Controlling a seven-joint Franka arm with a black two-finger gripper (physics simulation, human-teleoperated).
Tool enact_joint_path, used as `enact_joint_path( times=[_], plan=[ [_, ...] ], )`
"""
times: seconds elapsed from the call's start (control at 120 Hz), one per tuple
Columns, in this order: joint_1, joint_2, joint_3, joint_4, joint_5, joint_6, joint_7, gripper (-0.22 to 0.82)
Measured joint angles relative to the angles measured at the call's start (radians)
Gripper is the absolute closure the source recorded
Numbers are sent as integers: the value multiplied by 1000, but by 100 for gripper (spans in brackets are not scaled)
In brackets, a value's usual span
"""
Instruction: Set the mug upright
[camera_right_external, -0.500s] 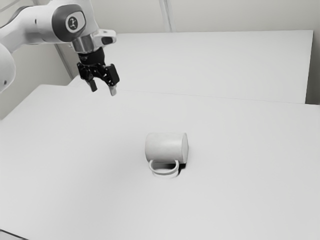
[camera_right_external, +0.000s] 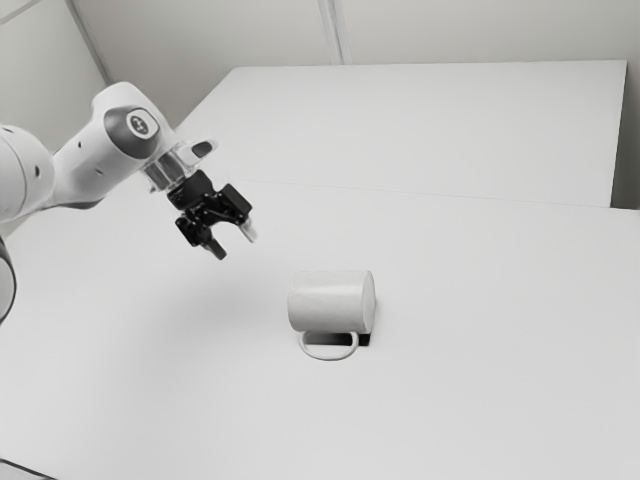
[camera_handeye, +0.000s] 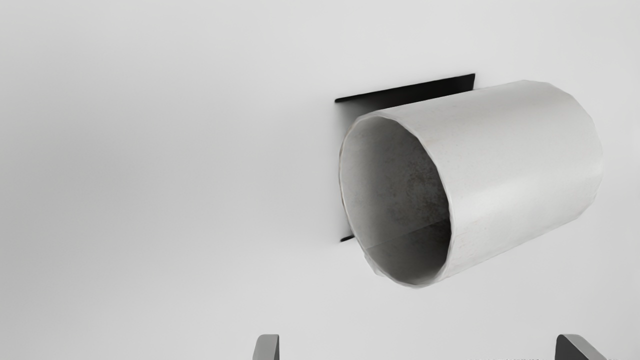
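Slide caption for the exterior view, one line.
Open hand raised, apart from the white mug lying on its side on the table.

The wrist view's edge crops 2 fingers (camera_handeye: 266, 348), the exterior view's left edge the arm (camera_right_external: 85, 165); the mug (camera_right_external: 331, 300) hides its underside

End effector (camera_right_external: 236, 246) lower, nearer mug (camera_right_external: 330, 302); mug rolled slightly.

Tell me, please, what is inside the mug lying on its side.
Inside the mug, a shaded, mottled inner wall shows, crossed by a faint line. The near side wall covers the deeper part; I cannot tell what is there.
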Motion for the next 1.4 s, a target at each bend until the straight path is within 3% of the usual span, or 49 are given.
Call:
enact_joint_path(
  times=[0.175,0.567,0.875,1.4],
  plan=[
    [0,-43,1,-123,-118,54,62,0],
    [-4,5,-9,-145,-237,103,170,0],
    [-7,-47,-100,-250,-334,183,222,1],
    [-6,5,-147,-254,-418,246,264,2]
  ],
)
